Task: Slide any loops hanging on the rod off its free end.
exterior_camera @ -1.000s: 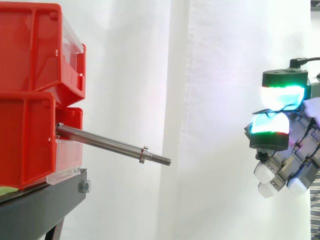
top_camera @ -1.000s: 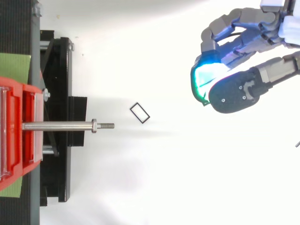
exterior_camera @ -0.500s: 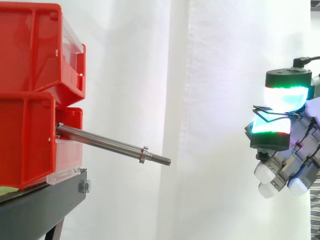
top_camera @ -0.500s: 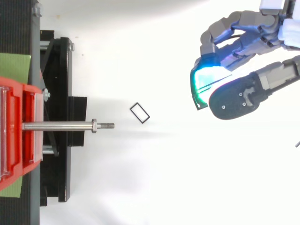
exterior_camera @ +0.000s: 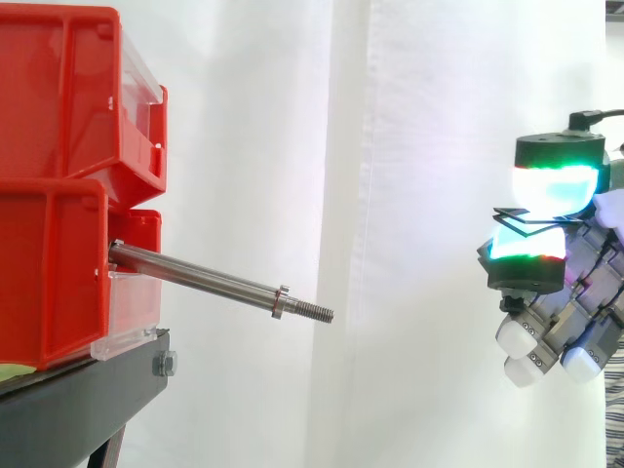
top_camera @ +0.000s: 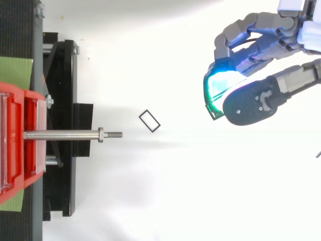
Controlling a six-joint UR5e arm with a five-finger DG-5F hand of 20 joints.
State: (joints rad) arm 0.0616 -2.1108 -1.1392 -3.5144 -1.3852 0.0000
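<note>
Well clear of the rod's [exterior_camera: 210, 280] free end, the robot hand [exterior_camera: 570, 292] pinches a thin black loop [exterior_camera: 525, 216] between its glowing pads. The rod looks bare, and another loop [top_camera: 149, 121] lies on the white surface below. Sliding-off seems done, I judge; next comes letting go.

Two stacked bins [exterior_camera: 58, 185] stood at the left on a stand [exterior_camera: 88, 405], with a curtain [exterior_camera: 409, 117] behind them. The rod [exterior_camera: 210, 281] stuck out of the lower bin toward the right, its free end past the stand's edge. A small rectangular loop [top_camera: 149, 121] lay on the surface below, just beyond that end. Well to the right, and higher than the rod's tip, the hand [top_camera: 261, 35] pinched a wire loop [exterior_camera: 522, 216] between its pads.
</note>
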